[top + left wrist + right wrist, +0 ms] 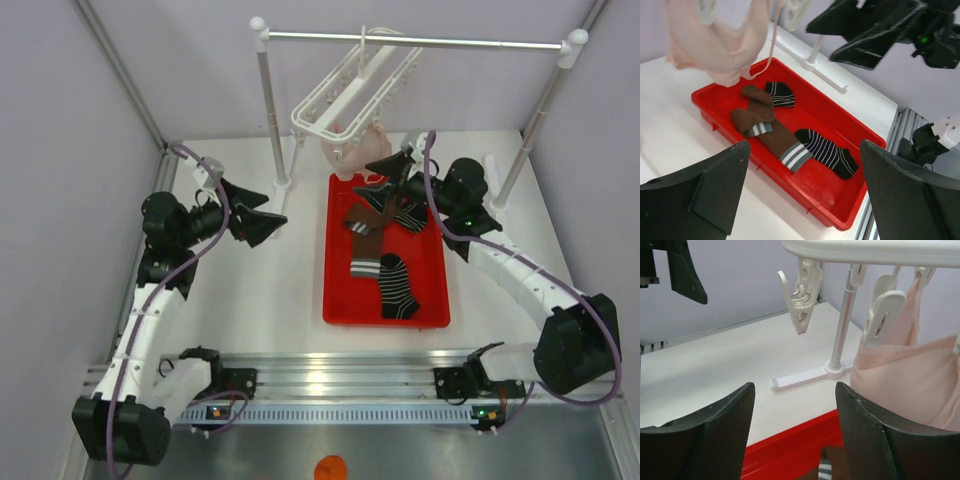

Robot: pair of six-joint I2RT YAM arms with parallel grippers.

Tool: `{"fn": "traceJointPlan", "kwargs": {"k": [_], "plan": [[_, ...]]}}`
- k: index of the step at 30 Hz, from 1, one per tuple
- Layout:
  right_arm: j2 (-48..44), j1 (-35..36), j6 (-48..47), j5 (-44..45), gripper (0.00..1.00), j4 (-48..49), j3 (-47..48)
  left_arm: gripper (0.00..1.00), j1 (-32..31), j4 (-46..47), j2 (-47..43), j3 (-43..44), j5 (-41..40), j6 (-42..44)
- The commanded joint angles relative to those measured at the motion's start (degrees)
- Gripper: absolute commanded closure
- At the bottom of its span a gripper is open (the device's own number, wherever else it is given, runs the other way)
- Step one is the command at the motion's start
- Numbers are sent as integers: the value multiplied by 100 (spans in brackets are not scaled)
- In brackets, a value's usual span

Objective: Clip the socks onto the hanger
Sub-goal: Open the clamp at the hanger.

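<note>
Several socks lie in a red tray (338,300): two dark brown ones (365,228) (782,142) with white-striped cuffs, and two black striped ones (398,287) (827,152). The white lattice hanger (345,95) hangs from a crossbar above the tray's far end, its pegs (800,300) dangling. My right gripper (385,188) (795,435) hovers high over the tray's far end, jaws apart, a striped cuff (825,472) well below them. My left gripper (272,210) (805,200) is open over the bare table left of the tray, holding nothing.
A pale pink fabric item (355,150) (910,385) is clipped to the hanger, above the tray's far end. The stand's posts (268,110) and metal crossbar (420,40) rise behind the tray, with a white foot (805,379) on the table.
</note>
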Motion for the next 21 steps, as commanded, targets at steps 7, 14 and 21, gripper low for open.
{"fn": "traceJointPlan", "kwargs": {"k": [7,14,21], "plan": [[692,404,-35,509,45,1367,736,8,-773,-107,212,743,-804,1033],[991,545,-80,571,45,1394,1043,20,-791,279,677,1129,-1359,726],[1255,677,-88,719,48,1464,1211,19,-1045,658,1055,1331,-1341,295]]}}
